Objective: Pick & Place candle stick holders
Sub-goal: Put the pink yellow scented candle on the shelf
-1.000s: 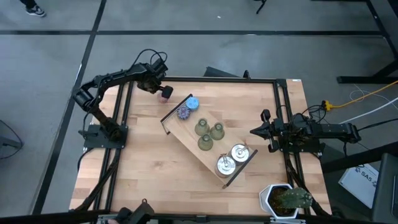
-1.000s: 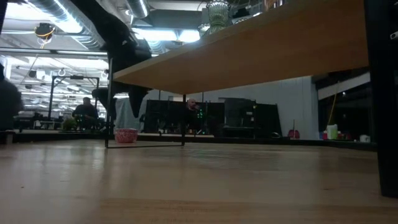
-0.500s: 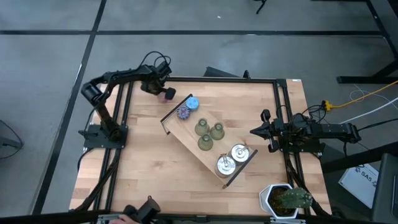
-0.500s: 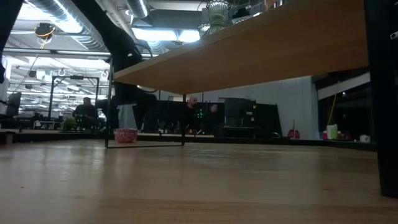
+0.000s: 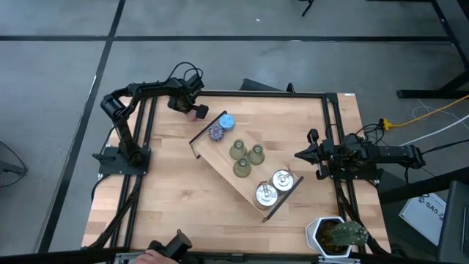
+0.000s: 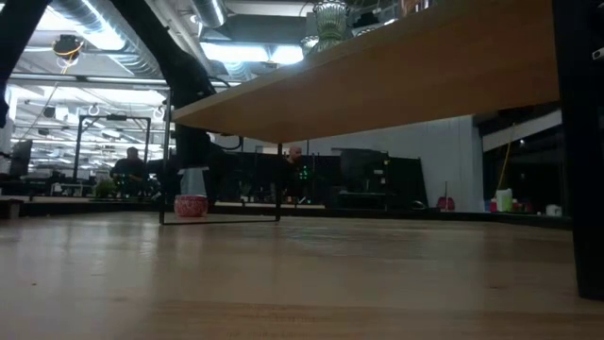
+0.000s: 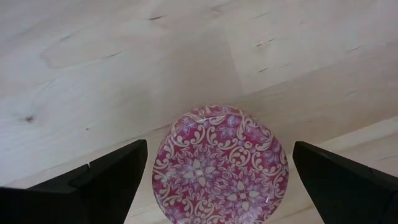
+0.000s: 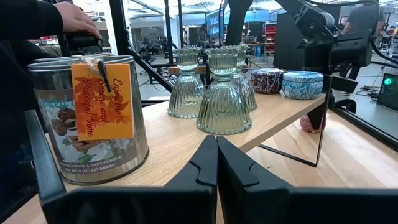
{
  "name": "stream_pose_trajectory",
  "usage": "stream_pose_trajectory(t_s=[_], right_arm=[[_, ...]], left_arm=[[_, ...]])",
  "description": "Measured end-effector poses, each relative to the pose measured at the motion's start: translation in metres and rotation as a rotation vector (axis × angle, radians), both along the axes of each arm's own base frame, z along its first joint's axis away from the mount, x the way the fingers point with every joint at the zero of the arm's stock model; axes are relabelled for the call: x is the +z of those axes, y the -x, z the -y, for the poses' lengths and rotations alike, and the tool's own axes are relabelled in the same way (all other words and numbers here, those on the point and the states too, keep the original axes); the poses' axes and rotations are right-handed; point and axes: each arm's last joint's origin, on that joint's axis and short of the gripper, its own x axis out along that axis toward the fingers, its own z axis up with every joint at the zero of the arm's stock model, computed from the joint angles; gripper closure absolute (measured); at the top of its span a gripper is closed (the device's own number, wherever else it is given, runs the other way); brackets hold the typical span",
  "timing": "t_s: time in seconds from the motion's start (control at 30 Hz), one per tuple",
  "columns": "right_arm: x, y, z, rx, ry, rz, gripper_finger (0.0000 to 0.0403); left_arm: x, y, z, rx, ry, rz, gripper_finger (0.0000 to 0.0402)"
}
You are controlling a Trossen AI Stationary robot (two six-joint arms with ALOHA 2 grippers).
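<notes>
A pink patterned candle stick holder (image 7: pixel 221 165) stands on the table near its far left corner (image 5: pixel 198 113), off the tray. My left gripper (image 7: pixel 221 183) points down over it, open, with one finger on either side and a gap to each. On the long wooden tray (image 5: pixel 220 158) stand a blue holder (image 5: pixel 226 122), a purple one (image 5: pixel 215 133), three green ones (image 5: pixel 246 157) and two silver ones (image 5: pixel 272 187). My right gripper (image 5: pixel 299 155) waits shut at the table's right edge.
The tray lies slantwise across the table's middle on thin legs, its far end close to the pink holder. A potted plant (image 5: pixel 337 235) sits at the near right corner. A person's hand (image 5: pixel 157 257) shows at the near edge.
My left gripper has come down over the pink holder and stayed open, so its fingers now stand on either side of it. The holder has not moved.
</notes>
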Motion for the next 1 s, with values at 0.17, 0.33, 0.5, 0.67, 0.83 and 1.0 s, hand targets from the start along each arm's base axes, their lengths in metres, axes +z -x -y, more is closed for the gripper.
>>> stream_pose_trajectory(t_s=[0.17,0.33,0.5,0.67,0.83,1.0], right_arm=[[0.0001,0.0,0.0,0.0,0.0,0.0,0.0402],[0.0001,0.0,0.0,0.0,0.0,0.0,0.0402],[0.0001,0.0,0.0,0.0,0.0,0.0,0.0402],[0.0,0.0,0.0,0.0,0.0,0.0,0.0402],[0.0001,0.0,0.0,0.0,0.0,0.0,0.0402],[0.0001,0.0,0.0,0.0,0.0,0.0,0.0402]], left_arm=[[0.0,0.0,0.0,0.0,0.0,0.0,0.0002],[-0.0003,0.0011,0.0012,0.004,0.013,-0.012,0.0002],[-0.0003,0.0012,0.0012,0.005,0.011,-0.015,0.0014],[-0.0002,0.0012,0.0011,0.005,0.009,-0.015,0.0047],[-0.0002,0.0016,0.0003,0.008,-0.011,-0.033,0.007],[-0.0002,0.0016,0.0003,0.009,-0.013,-0.035,0.0079]])
